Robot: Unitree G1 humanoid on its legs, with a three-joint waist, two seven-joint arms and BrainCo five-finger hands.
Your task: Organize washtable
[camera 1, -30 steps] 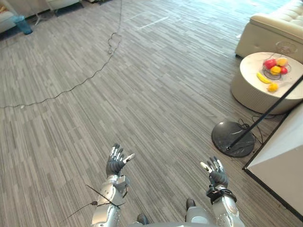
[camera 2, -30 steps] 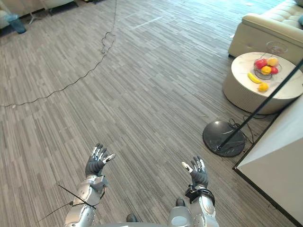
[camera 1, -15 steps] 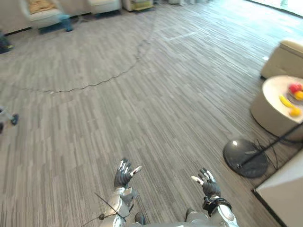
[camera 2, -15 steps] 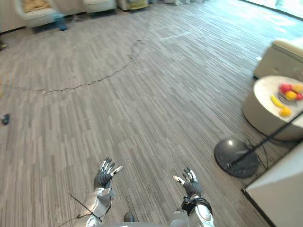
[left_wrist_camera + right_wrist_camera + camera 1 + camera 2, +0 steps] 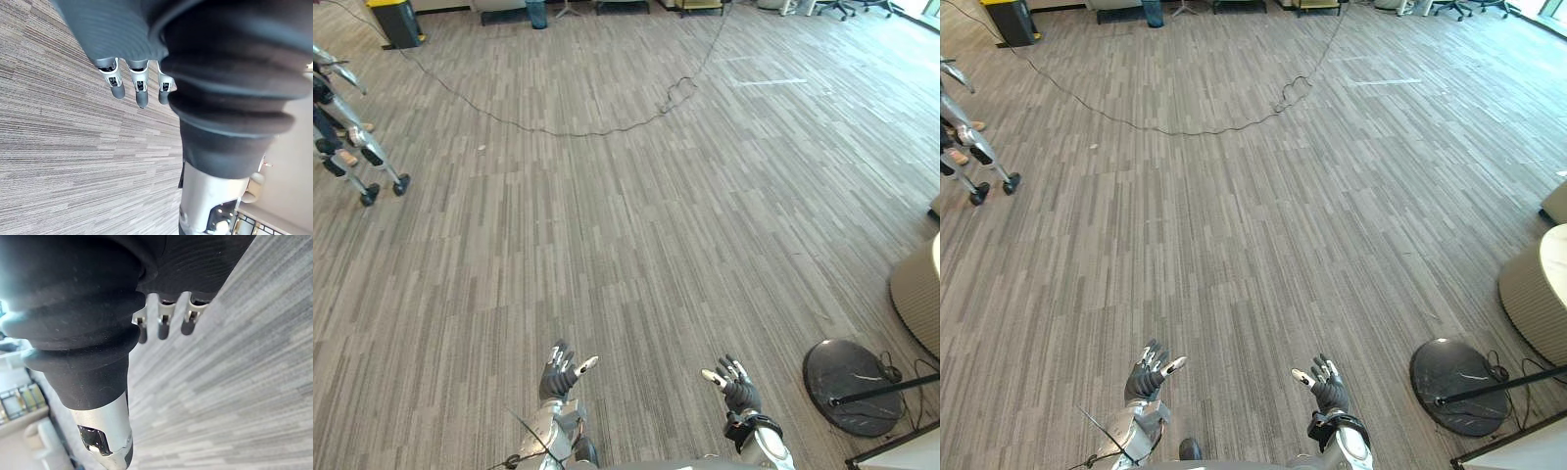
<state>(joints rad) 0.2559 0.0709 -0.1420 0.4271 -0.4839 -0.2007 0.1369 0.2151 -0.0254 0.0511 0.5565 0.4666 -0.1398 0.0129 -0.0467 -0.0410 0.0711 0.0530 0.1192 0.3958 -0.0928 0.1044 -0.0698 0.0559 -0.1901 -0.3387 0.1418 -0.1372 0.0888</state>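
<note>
My left hand (image 5: 558,371) is raised low in front of me over the grey plank floor, fingers spread and straight, holding nothing. My right hand (image 5: 736,384) is held up the same way a little to its right, open and empty. In the left wrist view the fingers (image 5: 140,89) point out straight over bare floor. In the right wrist view the fingers (image 5: 163,325) are straight too. No washtable or washing things are in view.
A black round stand base (image 5: 850,385) with a pole lies on the floor at the right. The side of a round pale table (image 5: 918,298) is at the right edge. A wheeled frame (image 5: 352,147) stands far left. A long black cable (image 5: 587,129) crosses the far floor.
The camera has swung to the left: the round table with fruit and the sofa slid out at the right, and the wheeled frame came in at the left. Both hands stay raised and open.
</note>
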